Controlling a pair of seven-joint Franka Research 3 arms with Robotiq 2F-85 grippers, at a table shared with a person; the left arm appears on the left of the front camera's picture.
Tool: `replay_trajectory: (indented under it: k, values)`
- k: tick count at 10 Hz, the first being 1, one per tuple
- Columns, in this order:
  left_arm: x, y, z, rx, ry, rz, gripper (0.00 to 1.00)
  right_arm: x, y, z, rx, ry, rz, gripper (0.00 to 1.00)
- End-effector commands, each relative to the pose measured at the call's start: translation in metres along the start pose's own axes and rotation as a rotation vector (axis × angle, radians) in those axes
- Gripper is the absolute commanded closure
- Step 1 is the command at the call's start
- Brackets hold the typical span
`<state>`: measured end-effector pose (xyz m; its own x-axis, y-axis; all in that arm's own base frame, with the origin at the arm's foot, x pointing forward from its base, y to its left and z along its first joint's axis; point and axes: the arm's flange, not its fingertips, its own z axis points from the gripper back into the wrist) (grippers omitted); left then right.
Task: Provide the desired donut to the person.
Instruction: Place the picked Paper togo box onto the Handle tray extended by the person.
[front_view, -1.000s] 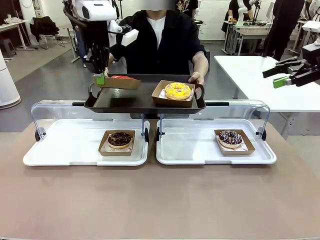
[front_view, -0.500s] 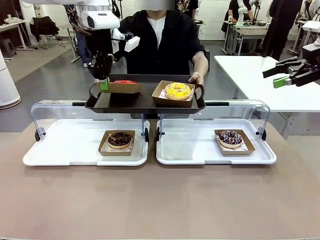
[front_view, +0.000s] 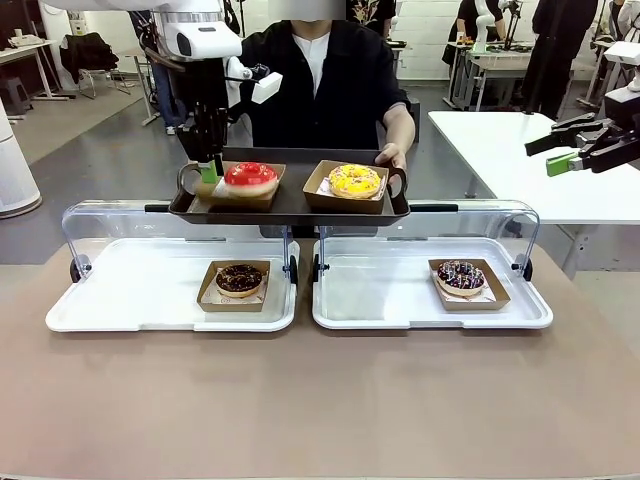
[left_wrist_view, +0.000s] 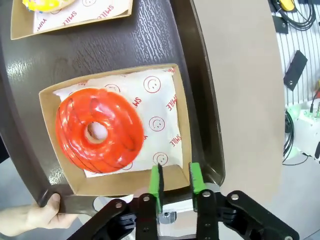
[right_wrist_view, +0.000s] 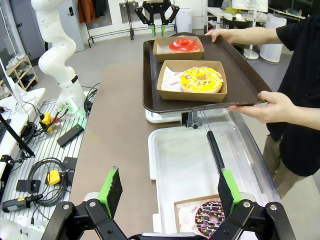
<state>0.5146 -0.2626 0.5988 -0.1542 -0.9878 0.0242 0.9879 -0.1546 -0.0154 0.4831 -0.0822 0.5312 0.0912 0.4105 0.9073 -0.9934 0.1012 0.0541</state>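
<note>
Brown tray (front_view: 290, 207) held by person (front_view: 330, 80), left jaws releasing red donut's box (left_wrist_view: 176, 145), right jaws wide

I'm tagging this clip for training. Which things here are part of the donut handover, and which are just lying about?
In the job:
- red-glazed donut in its brown cardboard tray, whose edge the left gripper is releasing
- dark plastic serving tray, held by the person

Lying about:
- yellow-glazed donut
- two chocolate sprinkled donuts in white display trays
- right gripper, open
</note>
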Motion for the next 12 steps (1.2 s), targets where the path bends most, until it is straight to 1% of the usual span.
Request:
replay_trajectory:
  k: [1, 2, 5, 6, 7, 8, 10, 12]
  values:
    - [0.000, 0.002, -0.001, 0.002, -0.021, 0.010, 0.28, 0.001, 0.001, -0.001, 0.004, -0.003, -0.002, 0.00]
    - [0.000, 0.002, -0.002, -0.001, -0.021, 0.010, 0.00, 0.001, 0.001, -0.001, 0.004, -0.003, -0.002, 0.00]
    - [-0.001, 0.002, -0.002, -0.005, -0.026, 0.008, 0.00, 0.001, 0.001, -0.001, 0.004, -0.003, -0.002, 0.00]
    - [-0.001, 0.002, -0.002, -0.008, -0.027, 0.008, 0.20, 0.001, 0.001, -0.001, 0.004, -0.003, -0.002, 0.00]
    - [-0.002, 0.002, -0.003, -0.012, -0.028, 0.010, 0.11, 0.001, 0.001, -0.001, 0.004, -0.003, -0.002, 0.00]
    - [-0.002, 0.002, -0.003, -0.013, -0.030, 0.010, 0.00, 0.001, 0.001, -0.001, 0.004, -0.003, -0.002, 0.00]
    - [-0.004, 0.001, -0.003, -0.010, -0.038, 0.013, 0.00, 0.001, 0.001, -0.001, 0.004, -0.003, -0.002, 0.00]
    - [-0.017, -0.011, 0.009, 0.026, -0.085, -0.013, 0.00, 0.001, 0.001, -0.001, 0.004, -0.003, -0.002, 0.00]
